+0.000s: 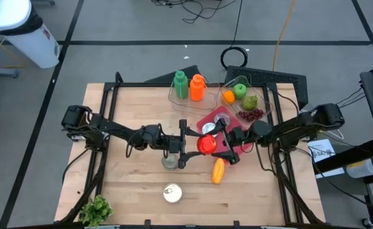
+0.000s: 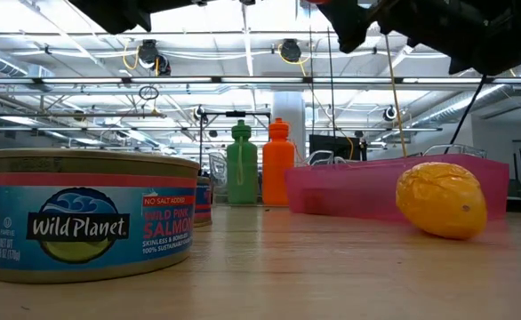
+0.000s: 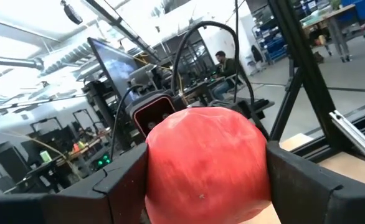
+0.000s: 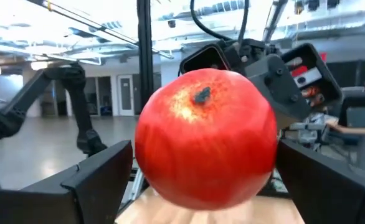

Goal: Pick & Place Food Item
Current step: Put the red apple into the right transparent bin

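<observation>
Left gripper (image 1: 188, 145) and right gripper (image 1: 219, 144) both clasp 1 round, glossy red apple (image 1: 206, 145) above the wooden table (image 1: 129, 184).

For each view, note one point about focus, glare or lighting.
High view: even light, evenly sharp table. Low view: can close and sharp, bright ceiling lights behind. Left wrist view: apple slightly soft, room hazy. Right wrist view: apple sharp, with a highlight.

We are seeing grey floor (image 1: 142, 25) crossed by dark tape lines, white bin (image 1: 21, 28) standing, ceiling lights (image 2: 283, 49) glowing.
</observation>
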You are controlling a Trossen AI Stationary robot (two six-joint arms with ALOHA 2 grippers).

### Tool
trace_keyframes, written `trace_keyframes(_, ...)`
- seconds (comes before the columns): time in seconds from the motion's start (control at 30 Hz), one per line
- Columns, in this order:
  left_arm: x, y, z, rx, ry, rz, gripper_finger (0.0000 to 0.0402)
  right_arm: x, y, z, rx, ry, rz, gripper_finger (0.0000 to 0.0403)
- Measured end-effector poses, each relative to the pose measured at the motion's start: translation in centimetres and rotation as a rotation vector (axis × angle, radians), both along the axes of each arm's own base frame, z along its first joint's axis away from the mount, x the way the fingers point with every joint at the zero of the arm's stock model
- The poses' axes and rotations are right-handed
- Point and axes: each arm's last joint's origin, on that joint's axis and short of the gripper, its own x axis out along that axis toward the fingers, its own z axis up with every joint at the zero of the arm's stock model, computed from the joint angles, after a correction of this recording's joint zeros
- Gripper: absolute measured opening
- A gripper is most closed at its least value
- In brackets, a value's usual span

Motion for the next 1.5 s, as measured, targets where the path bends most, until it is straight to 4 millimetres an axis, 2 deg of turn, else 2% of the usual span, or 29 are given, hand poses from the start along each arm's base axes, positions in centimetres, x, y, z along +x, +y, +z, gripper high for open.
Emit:
trace_keyframes(0.3, 0.0, 0.1, -0.1, -0.012, 0.015, 0.010, 0.0277, 1.3, 0.7, 0.3, -0.015, -0.014, -0.071, 0.0365)
trace_keyframes(0.57, 0.0, 0.2, -0.1, -0.061, 0.031, 0.014, 0.0279, 1.4, 0.7, 0.5, 0.022, 0.000, -0.082, 0.0316)
trace_keyframes(0.8, -0.2, 0.0, 0.1, -0.129, 0.054, 0.081, 0.0382, 0.4, -0.5, 1.4, 0.023, 0.130, -0.143, 0.0316)
trace_keyframes(0.87, -0.6, 0.0, 0.6, -0.135, 0.055, 0.129, 0.0389, -0.2, -1.0, 1.6, 0.025, 0.196, -0.162, 0.0316)
trace_keyframes(0.97, -1.3, -0.1, 1.4, -0.148, 0.088, 0.233, 0.0374, -1.4, -1.7, 2.1, 0.026, 0.279, -0.198, 0.0316)
trace_keyframes(1.07, -1.7, 0.0, 1.4, -0.143, 0.142, 0.309, 0.0357, -3.1, -2.3, 2.6, 0.033, 0.354, -0.319, 0.0316)
trace_keyframes(1.23, -1.7, 0.0, 1.1, -0.142, 0.166, 0.320, 0.0340, -6.0, -3.2, 2.9, 0.019, 0.466, -0.621, 0.0316)
trace_keyframes(1.4, -1.6, 0.4, 0.6, -0.158, 0.204, 0.316, 0.0336, -8.3, -4.3, 2.0, 0.014, 0.593, -0.964, 0.0316)
trace_keyframes(1.5, -1.5, 0.8, 0.7, -0.193, 0.198, 0.322, 0.0340, -9.0, -5.1, 1.2, 0.061, 0.642, -1.064, 0.0316)
